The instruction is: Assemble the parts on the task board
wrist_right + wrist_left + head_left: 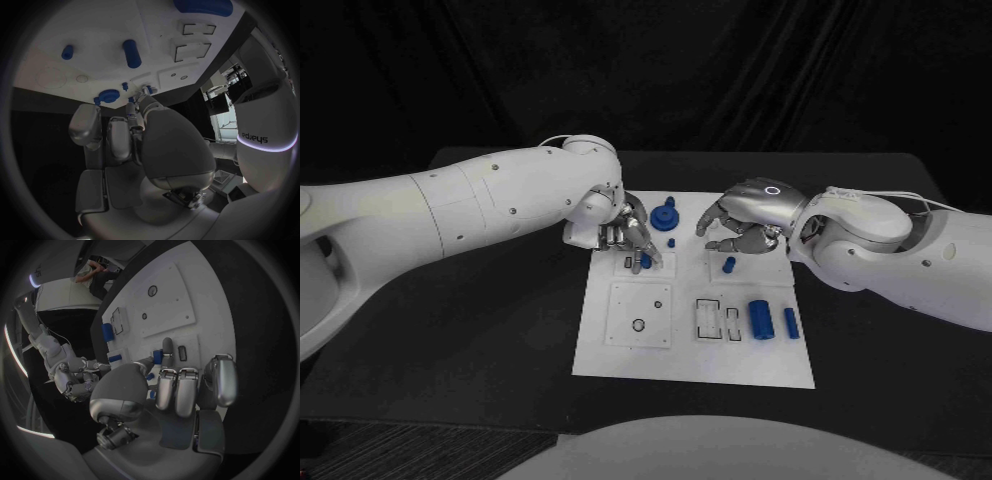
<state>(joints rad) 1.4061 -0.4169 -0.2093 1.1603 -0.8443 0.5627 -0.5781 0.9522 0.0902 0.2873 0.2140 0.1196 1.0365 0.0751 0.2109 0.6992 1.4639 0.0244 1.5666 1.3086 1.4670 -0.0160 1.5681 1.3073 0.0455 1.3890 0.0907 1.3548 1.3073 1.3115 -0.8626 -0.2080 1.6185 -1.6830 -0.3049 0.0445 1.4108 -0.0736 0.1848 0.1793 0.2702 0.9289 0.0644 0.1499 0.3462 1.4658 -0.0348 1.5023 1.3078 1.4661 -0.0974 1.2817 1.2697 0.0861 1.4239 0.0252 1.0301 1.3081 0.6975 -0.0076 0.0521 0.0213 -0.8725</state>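
The left hand point(626, 232) pinches a small blue part point(645, 261) upright over the task board point(625, 365), just right of the far outlined slot. The right hand point(740, 228) hovers close right, fingers curled, holding nothing visible.

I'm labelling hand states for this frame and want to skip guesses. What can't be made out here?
- Head view: whether the left hand pinches the small blue part at its fingertips; the fingers cover the contact.
- Right wrist view: what the right hand holds, if anything; its own palm hides the fingertips.
- Head view: the slot shapes on the task board are too small to read.
- Right wrist view: a blue part is cut off by the circle's rim.
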